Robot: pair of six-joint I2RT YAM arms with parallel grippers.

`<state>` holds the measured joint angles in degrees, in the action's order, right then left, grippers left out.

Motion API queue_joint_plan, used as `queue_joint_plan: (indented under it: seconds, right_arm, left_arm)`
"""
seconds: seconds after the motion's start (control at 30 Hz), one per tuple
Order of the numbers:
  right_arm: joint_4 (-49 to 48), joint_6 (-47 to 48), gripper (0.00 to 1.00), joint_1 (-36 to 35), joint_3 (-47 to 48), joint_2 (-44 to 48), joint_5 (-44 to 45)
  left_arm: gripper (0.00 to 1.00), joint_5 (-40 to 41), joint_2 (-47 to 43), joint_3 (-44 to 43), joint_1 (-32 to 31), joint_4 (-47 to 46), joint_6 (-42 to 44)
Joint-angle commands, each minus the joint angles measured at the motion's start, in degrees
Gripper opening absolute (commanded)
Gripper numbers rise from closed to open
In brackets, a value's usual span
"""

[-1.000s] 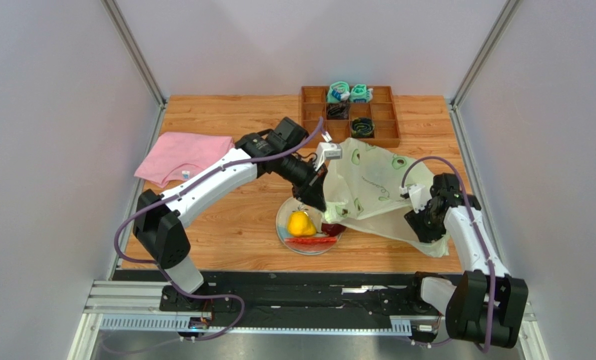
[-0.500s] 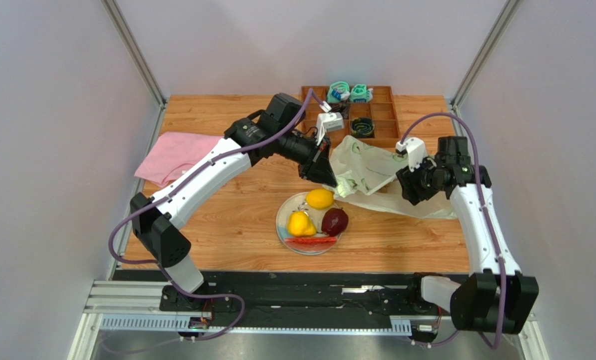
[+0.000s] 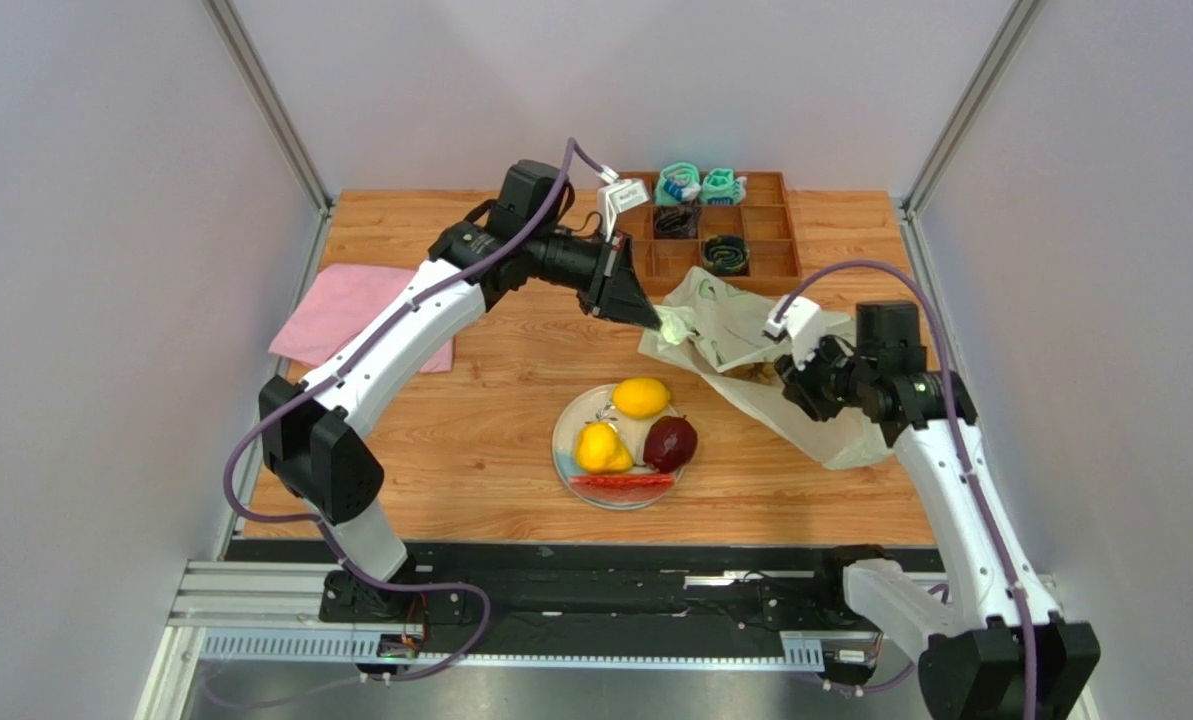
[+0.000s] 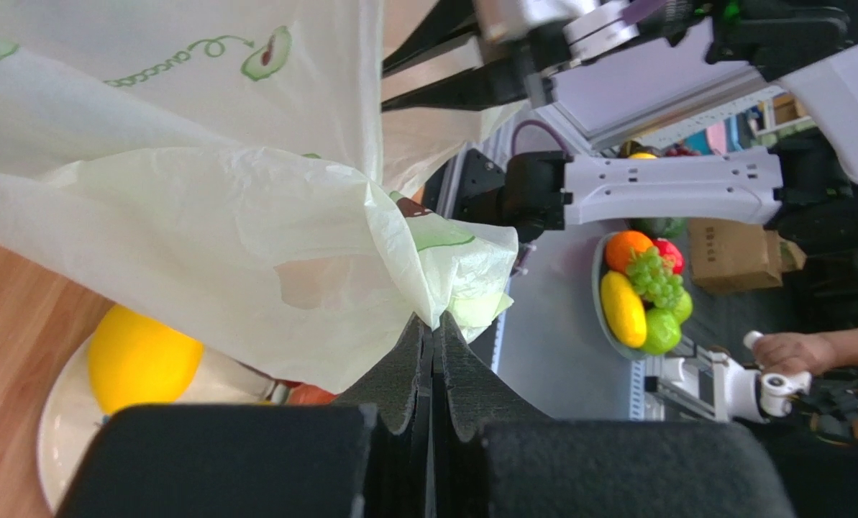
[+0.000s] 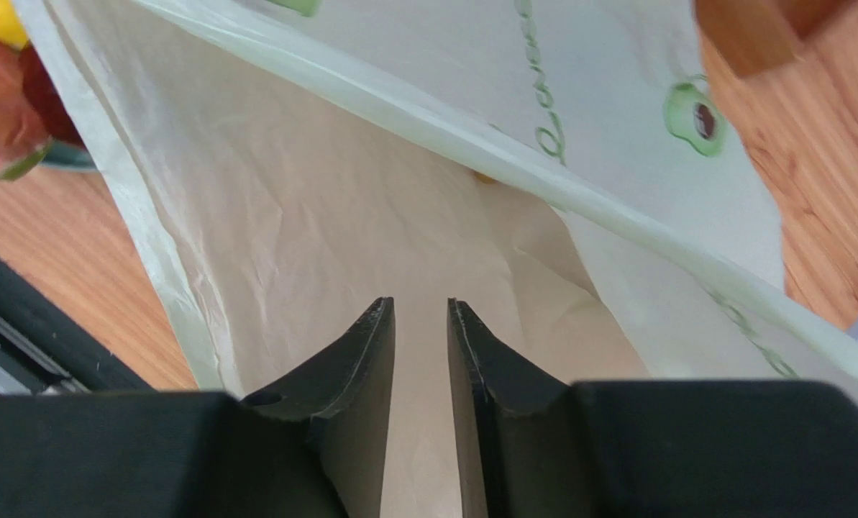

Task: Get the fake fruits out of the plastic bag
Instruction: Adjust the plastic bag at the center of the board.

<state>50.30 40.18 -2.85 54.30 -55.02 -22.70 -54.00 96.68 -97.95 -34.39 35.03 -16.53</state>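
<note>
The left pincer (image 4: 435,324) is clenched on a crumpled edge of the thin, translucent pale yellow-green plastic bag (image 4: 184,216), lifting that edge above the wooden tabletop (image 3: 467,405). The film runs across to the right pincer (image 5: 420,308), whose jaws stand a narrow slit apart against it; I cannot tell whether they grip. In front of the left pincer, nearer the arm bases, a yellow plastic pear (image 3: 602,447), yellow lemon-shaped fruit (image 3: 641,398), dark red round fruit (image 3: 671,443) and red slice (image 3: 622,482) lie on a cream round plate (image 3: 562,428).
</note>
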Motion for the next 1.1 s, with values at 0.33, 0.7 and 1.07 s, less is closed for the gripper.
queue_joint_plan:
  seconds: [0.33, 0.7, 1.07]
  right_arm:
    - [-20.4, 4.6, 0.13, -7.6, 5.6, -22.7, 22.5]
    - [-38.2, 0.5, 0.13, -7.6, 1.6, -19.4, 32.3]
    - [-35.1, -5.4, 0.09, -1.8, 17.0, -25.4, 31.7]
  left_arm:
    - [0.0, -4.7, -0.4, -0.3, -0.5, -2.2, 0.5]
    - [0.0, -2.2, -2.6, 2.3, -0.6, -0.6, 3.8]
    - [0.0, -1.2, 2.3, -4.7, -0.6, -0.6, 3.6]
